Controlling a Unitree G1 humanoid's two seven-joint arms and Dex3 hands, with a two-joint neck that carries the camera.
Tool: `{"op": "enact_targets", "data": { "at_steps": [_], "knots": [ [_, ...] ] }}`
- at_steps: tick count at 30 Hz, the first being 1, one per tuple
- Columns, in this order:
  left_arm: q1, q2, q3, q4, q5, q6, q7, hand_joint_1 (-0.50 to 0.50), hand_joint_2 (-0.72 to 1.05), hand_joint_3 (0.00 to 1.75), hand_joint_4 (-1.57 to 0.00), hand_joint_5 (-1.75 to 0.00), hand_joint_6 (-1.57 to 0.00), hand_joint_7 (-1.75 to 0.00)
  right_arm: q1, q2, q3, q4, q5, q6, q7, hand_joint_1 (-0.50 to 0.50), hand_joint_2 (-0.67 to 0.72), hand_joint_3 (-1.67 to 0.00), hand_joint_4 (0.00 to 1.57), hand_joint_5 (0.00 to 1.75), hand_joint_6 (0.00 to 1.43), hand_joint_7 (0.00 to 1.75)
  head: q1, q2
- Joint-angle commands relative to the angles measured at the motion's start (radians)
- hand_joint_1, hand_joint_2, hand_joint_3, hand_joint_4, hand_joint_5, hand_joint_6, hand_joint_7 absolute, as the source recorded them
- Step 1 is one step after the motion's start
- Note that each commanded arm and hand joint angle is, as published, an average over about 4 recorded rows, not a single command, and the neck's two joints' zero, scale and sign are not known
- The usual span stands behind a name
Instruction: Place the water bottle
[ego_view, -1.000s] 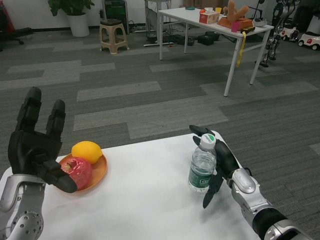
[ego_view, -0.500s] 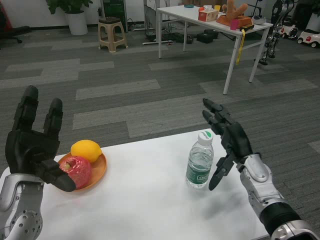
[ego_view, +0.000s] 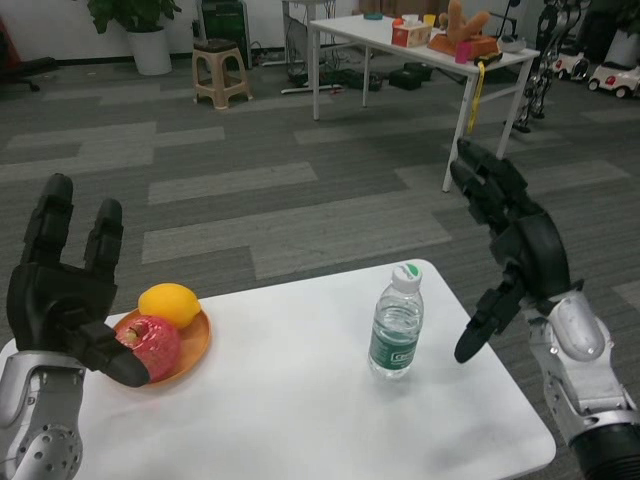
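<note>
While the water bottle (ego_view: 397, 321) stands upright on the white table (ego_view: 300, 400), the right hand (ego_view: 515, 245) hovers beside it with fingers spread, holding nothing, and the left hand (ego_view: 62, 290) waits, open-fingered, above the orange plate (ego_view: 195, 345).

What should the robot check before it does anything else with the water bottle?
1. Water bottle stands upright on the white table: ok.
2. Its cap is on: ok.
3. Right hand is open and off the bottle, with a gap between them: ok.
4. Bottle stands away from the table's edges: ok, though it is nearer the right side.
5. Left hand is open in front of the orange plate holding an apple and a lemon; whether it touches them: cannot tell.
6. Bottle is apart from the plate: ok.
</note>
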Motion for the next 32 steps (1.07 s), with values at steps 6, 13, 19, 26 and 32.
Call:
{"op": "enact_targets", "data": {
  "at_steps": [6, 13, 19, 26, 32],
  "knots": [
    [-0.001, 0.003, 0.002, -0.004, 0.0, -0.004, -0.001, -0.5, -0.72, 0.04, 0.0, 0.0, 0.0, 0.0, 0.0, -0.055, -0.008, -0.126, 0.014, 0.002, -0.033, -0.46, 0.68, 0.0, 0.0, 0.0, 0.0, 0.28, -0.004, 0.009],
    [-0.001, 0.006, 0.003, -0.007, 0.002, -0.002, -0.001, -0.5, -0.72, 0.09, 0.0, 0.0, 0.0, 0.0, -0.012, -0.058, 0.008, -0.166, 0.014, 0.004, -0.038, -0.46, 0.66, 0.0, 0.0, 0.0, 0.0, 0.28, -0.004, 0.017],
    [-0.001, 0.006, 0.005, -0.009, 0.003, -0.002, -0.001, -0.5, -0.72, 0.07, 0.0, 0.0, 0.0, 0.0, -0.034, -0.063, 0.036, -0.184, 0.014, 0.004, -0.044, -0.46, 0.66, 0.0, 0.0, 0.0, 0.0, 0.28, 0.001, 0.03],
    [-0.001, 0.006, 0.005, -0.009, 0.004, -0.002, -0.001, -0.5, -0.7, 0.07, 0.0, 0.0, 0.0, 0.0, -0.05, -0.066, 0.055, -0.191, 0.014, 0.004, -0.048, -0.46, 0.66, 0.0, 0.0, 0.0, 0.0, 0.28, 0.0, 0.06],
    [-0.003, 0.009, 0.004, -0.009, 0.005, 0.001, 0.0, -0.5, -0.72, 0.09, 0.0, 0.0, 0.0, 0.0, -0.056, -0.066, 0.067, -0.196, 0.014, 0.004, -0.049, -0.46, 0.66, 0.0, 0.0, 0.0, 0.0, 0.28, 0.004, 0.132]
  ]
}}
